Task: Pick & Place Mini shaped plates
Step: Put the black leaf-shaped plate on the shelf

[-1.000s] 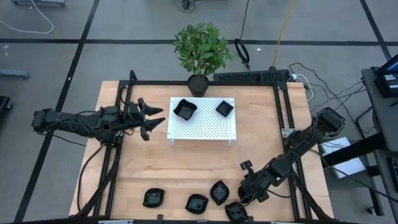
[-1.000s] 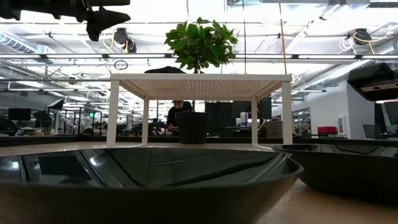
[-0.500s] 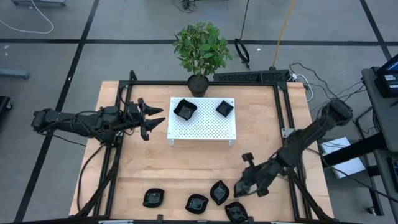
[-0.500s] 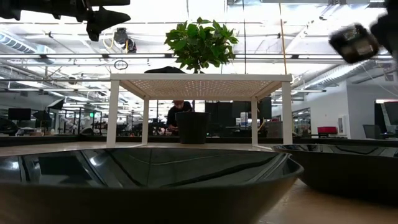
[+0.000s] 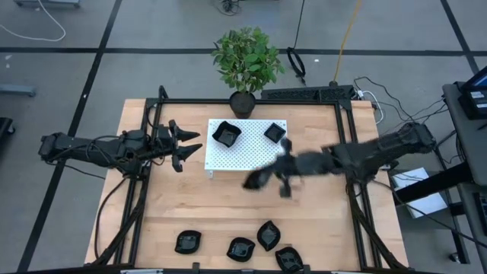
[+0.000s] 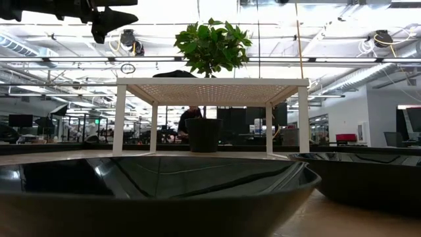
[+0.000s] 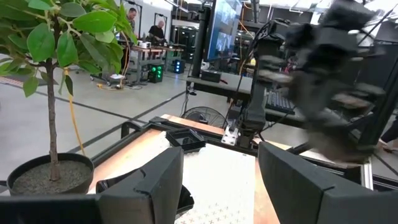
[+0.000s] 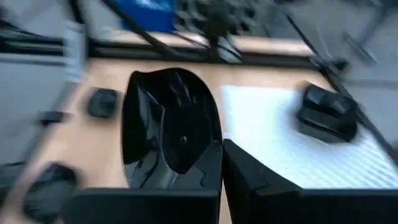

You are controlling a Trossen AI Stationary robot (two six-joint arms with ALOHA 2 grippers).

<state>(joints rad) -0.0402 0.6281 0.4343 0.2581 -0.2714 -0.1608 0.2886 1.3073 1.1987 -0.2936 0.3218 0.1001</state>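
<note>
Two mini shaped plates (image 5: 226, 134) (image 5: 275, 132), glossy and black, rest on the white perforated platform (image 5: 251, 156). Several more (image 5: 240, 248) lie by the table's near edge. My right gripper (image 5: 270, 173) hangs over the platform's near right corner, shut on another black plate (image 8: 171, 130). My left gripper (image 5: 186, 148) waits left of the platform, level and open, with nothing between its fingers (image 7: 161, 180). My right gripper pinches the plate's rim (image 8: 204, 158) between its two fingers. The fingers come from the table's right, slanting a little downward. The plate sticks out past the fingertips with its hollow side toward the wrist camera, lifted clear of the table and the platform.
A potted plant (image 5: 245, 65) stands just behind the platform's far edge. A black frame (image 5: 251, 101) runs around the table. In the low view one plate (image 6: 158, 191) fills the foreground and another (image 6: 368, 178) lies to its right.
My right gripper has risen from the plates at the table's near edge and swung fast toward the far left, up to the platform, tipping nearer to level as it went. The plate it holds has come up clear of the table.
</note>
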